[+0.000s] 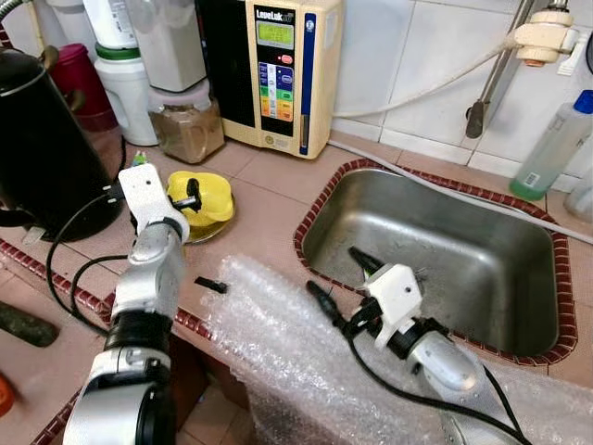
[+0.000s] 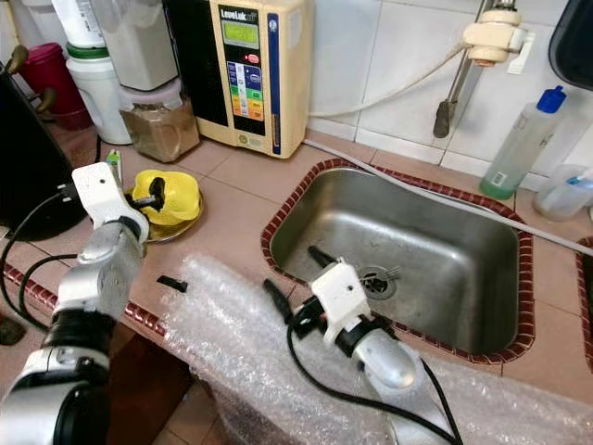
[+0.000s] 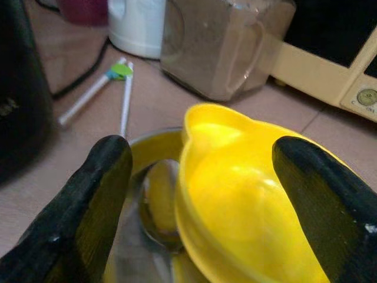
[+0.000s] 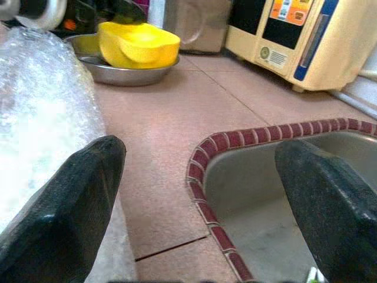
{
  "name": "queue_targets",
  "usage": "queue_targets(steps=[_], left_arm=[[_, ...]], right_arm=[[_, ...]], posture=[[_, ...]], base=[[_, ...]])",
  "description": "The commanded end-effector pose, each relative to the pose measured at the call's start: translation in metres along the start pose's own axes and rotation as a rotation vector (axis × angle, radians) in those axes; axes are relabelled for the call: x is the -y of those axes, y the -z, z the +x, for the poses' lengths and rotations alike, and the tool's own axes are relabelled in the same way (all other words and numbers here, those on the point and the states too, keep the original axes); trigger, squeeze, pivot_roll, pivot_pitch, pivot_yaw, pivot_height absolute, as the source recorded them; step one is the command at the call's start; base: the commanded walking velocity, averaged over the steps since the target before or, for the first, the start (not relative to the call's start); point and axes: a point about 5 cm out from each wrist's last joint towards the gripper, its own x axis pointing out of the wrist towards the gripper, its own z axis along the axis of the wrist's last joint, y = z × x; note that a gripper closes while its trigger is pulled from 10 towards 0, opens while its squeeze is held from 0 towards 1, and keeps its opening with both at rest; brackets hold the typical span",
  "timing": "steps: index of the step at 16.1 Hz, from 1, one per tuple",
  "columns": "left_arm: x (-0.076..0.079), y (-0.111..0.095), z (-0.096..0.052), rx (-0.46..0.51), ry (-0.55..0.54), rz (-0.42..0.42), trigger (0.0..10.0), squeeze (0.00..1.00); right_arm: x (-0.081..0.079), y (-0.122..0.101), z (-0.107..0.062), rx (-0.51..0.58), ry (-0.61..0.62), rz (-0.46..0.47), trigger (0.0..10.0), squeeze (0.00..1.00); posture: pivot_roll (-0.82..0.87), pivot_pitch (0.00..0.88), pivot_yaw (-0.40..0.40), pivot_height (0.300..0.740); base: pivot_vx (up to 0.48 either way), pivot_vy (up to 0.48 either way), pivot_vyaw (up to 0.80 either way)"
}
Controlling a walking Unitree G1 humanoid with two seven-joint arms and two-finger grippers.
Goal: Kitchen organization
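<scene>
The yellow plastic bowl (image 1: 202, 197), resting in a shallow metal dish (image 4: 126, 73) on the tiled worktop (image 1: 269, 199) beside the stainless steel sink (image 1: 519, 306), is straddled by the wide-open left end effector (image 3: 203, 200), not yet gripped. The right end effector (image 1: 335, 275), spread wide, is held empty at the sink's rim. Organizing is judged barely begun.

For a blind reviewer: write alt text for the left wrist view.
The left gripper has its two black fingers spread open around a bright yellow plastic bowl sitting in a shallow metal dish with a metal spoon. Behind stands a clear jar of brown powder on the pinkish tiled counter.
</scene>
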Motion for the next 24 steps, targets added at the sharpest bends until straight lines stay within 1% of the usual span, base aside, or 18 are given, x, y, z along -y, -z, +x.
queue_targets(steps=[1, 2, 3, 4, 5, 8, 10, 14, 20, 24], left_arm=[[0.003, 0.002, 0.002, -0.036, 0.017, -0.011, 8.2, 0.00], [0.005, 0.003, 0.003, -0.049, 0.028, -0.021, 4.7, 0.00], [0.008, 0.004, 0.004, -0.073, 0.049, -0.030, 4.2, 0.00], [0.009, 0.005, 0.005, -0.083, 0.053, -0.022, 1.8, 0.00], [0.009, 0.005, 0.006, -0.092, 0.050, -0.021, 0.0, 0.00], [0.009, 0.007, 0.006, -0.118, 0.044, -0.034, 0.0, 0.00], [0.005, 0.009, 0.007, -0.123, 0.032, -0.043, 0.0, 0.00], [0.000, 0.011, 0.007, -0.143, 0.009, -0.062, 0.0, 0.00], [-0.003, 0.013, 0.007, -0.152, 0.001, -0.079, 0.0, 0.00], [-0.004, 0.013, 0.006, -0.139, 0.001, -0.079, 0.0, 0.00]], right_arm=[[-0.003, -0.001, -0.001, -0.006, -0.022, 0.006, 10.0, 0.00], [-0.004, -0.002, -0.001, -0.006, -0.023, 0.007, 10.0, 0.00], [-0.005, -0.002, -0.001, -0.008, -0.026, 0.010, 10.0, 0.00], [-0.006, -0.002, -0.001, -0.013, -0.030, 0.011, 10.0, 0.00], [-0.006, -0.002, -0.001, -0.015, -0.032, 0.011, 10.0, 0.00], [-0.009, -0.006, -0.003, 0.004, -0.061, 0.024, 10.0, 0.00], [-0.005, -0.017, -0.003, 0.084, -0.036, 0.077, 10.0, 0.00], [-0.001, -0.027, 0.001, 0.138, -0.020, 0.134, 10.0, 0.00], [-0.001, -0.030, 0.003, 0.157, -0.031, 0.173, 10.0, 0.00], [-0.003, -0.028, 0.003, 0.138, -0.062, 0.159, 10.0, 0.00]], posture=[[-0.02, 0.022, 0.022, 0.740], [-0.02, 0.022, 0.022, 0.740], [-0.02, 0.022, 0.022, 0.740], [-0.02, 0.022, 0.022, 0.740], [-0.02, 0.022, 0.022, 0.740], [-0.02, 0.022, 0.022, 0.740], [-0.02, 0.022, 0.022, 0.740], [-0.01, 0.026, 0.024, 0.740], [-0.01, 0.028, 0.021, 0.740], [-0.01, 0.029, 0.021, 0.740]], base=[[0.000, 0.000, 0.00], [0.000, 0.000, 0.00], [0.000, 0.000, 0.00], [0.000, 0.000, 0.00], [0.000, 0.000, 0.00], [0.000, 0.000, 0.00], [0.000, 0.000, 0.00], [0.000, 0.000, 0.00], [0.000, 0.000, 0.00], [0.000, 0.000, 0.00]])
